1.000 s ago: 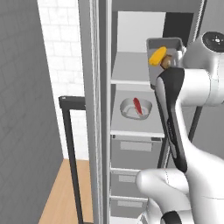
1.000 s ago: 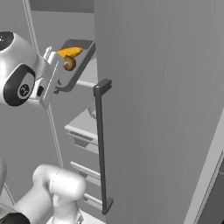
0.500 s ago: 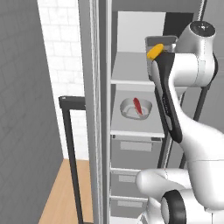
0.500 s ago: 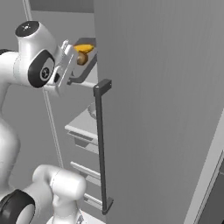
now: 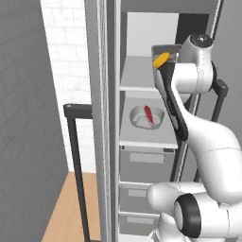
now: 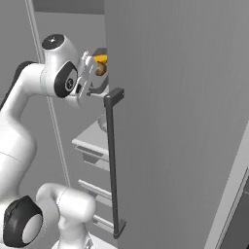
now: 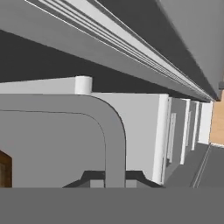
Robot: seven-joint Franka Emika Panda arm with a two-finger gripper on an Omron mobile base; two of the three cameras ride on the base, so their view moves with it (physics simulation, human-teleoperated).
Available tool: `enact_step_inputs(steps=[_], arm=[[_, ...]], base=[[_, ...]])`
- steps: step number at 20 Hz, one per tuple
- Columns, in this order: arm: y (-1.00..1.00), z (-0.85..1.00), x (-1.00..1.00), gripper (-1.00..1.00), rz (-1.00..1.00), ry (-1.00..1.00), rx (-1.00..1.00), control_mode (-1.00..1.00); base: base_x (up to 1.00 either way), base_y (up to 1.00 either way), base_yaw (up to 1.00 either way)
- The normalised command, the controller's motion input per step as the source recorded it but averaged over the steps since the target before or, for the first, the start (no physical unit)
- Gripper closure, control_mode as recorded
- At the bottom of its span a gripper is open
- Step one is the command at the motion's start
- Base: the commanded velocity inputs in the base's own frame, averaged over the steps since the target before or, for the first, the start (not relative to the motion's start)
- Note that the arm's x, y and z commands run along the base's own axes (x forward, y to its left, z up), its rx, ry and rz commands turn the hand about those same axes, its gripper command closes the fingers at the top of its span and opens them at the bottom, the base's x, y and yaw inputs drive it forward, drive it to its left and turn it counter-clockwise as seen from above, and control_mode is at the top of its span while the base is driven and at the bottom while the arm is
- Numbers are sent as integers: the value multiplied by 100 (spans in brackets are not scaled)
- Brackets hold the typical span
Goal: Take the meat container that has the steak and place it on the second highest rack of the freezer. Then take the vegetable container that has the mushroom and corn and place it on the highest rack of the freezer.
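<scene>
Closest in, the white arm bends up from its base and reaches high into the open freezer. Its two-finger gripper [image 6: 92, 78] clamps the rim of a grey rectangular vegetable container [image 5: 164, 50] — in the hand view the dark fingertips sit on either side of the container's rounded grey rim [image 7: 114, 144]. A yellow cob of corn [image 5: 161, 60] pokes over the container's edge, with something brown beside it in the right base view, too small to name. The container hangs at the front of the highest white rack [image 5: 137, 78], at its right end, just above the shelf surface; whether it touches I cannot tell. One rack down — the second highest rack [image 5: 142, 134] — a round grey meat container [image 5: 147, 117] rests with a red steak [image 5: 148, 114] inside. Below are grey freezer drawers [image 5: 144, 163]. The tall grey freezer door [image 6: 180, 116] stands closed on the right, its dark vertical handle [image 6: 113, 160] facing the arm.
</scene>
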Motion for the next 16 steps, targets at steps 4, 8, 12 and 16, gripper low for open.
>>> enact_step_inputs(steps=[4,8,12,16], arm=[[-11,-11,59,100,0,0,0,-100],[-17,0,65,100,0,0,0,-100],[-13,0,59,100,0,0,0,-100],[-18,0,54,100,0,0,0,-100]], base=[[0,0,0],[0,0,0],[0,0,0],[0,0,0]])
